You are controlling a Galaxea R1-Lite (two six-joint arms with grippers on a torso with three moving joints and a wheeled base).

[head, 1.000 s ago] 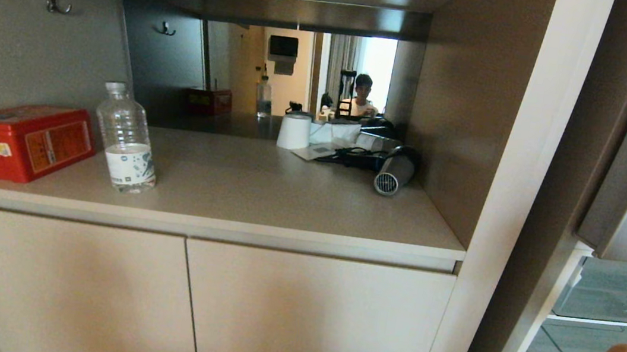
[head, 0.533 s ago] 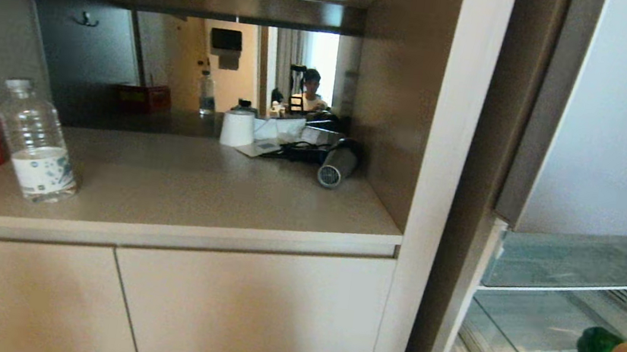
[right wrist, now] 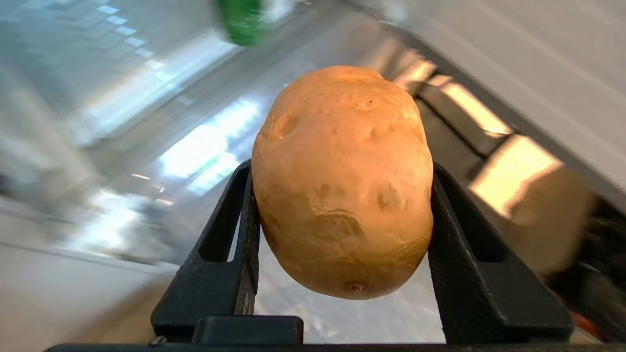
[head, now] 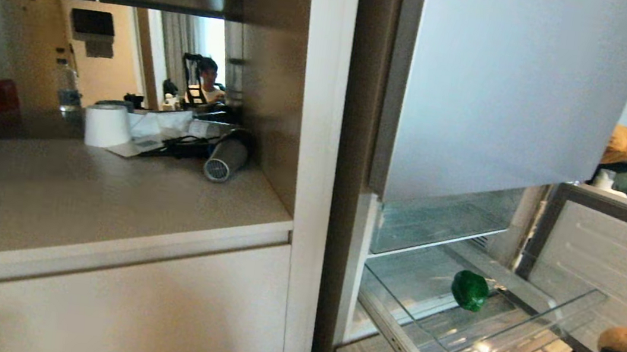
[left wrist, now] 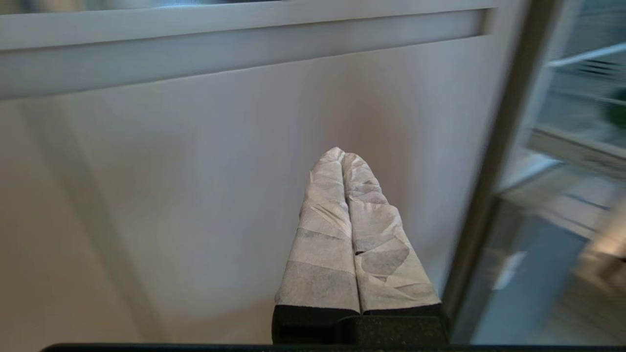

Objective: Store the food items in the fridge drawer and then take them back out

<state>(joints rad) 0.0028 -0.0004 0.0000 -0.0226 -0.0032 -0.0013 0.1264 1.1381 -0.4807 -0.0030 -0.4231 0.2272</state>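
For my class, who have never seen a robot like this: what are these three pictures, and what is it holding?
A wheeled robot with two arms took them. The head view looks from its head at an open fridge beside a counter. A green bell pepper lies in the pulled-out clear drawer; a hair dryer and a paper roll sit on the counter. The other two pictures come from cameras on the wrists. The right claw grips a potato near the drawer. The left claw is shut and empty, facing a cabinet door.
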